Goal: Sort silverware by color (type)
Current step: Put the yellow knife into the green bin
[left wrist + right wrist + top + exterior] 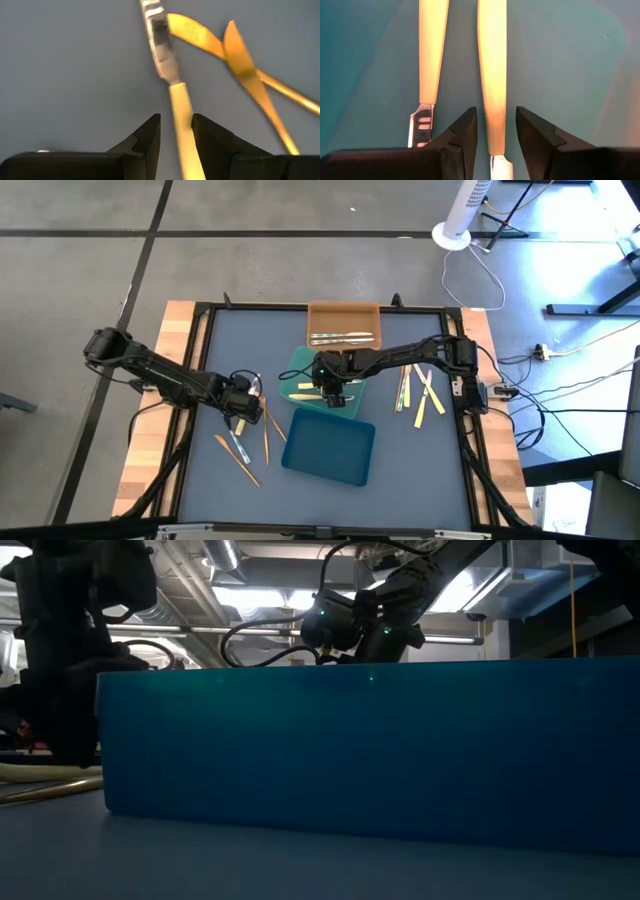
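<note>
Two sets of fingers in play, both parted, neither clamped.

Right gripper (pixel 495 112): straddled a pale yellow utensil (pixel 492 60) lying in the teal tray (pixel 560 75), with slivers of gap on both sides. Long axis straight ahead between the fingers, silver-grey end toward the wrist, handle pointing away. Second yellow piece (pixel 431 50) just beside it, near parallel, same way round. Read as a drop-off into the teal tray, or just short of it; couldn't say for sure which.

Left gripper (pixel 176 117): down over the counter (pixel 420 460) left of the blue tray (pixel 330 445), fingers either side of a yellow-handled utensil (pixel 181 130). Gap showing on one side, so not yet pinched. Handle nearest the wrist, silver end away, axis leaning slightly off the fingers' line. Two orange-tan pieces (pixel 250 75) crossing just to its right.

Judged step: mid-sort. Silver pieces (pixel 343 337) already in the orange tray (pixel 343 313), blue tray bare, loose pile (pixel 420 390) on the counter's right side.

Next, probably: right lifts clear without dragging the neighbours; left closes square on the handle and lifts without snagging the orange-tan pair.
</note>
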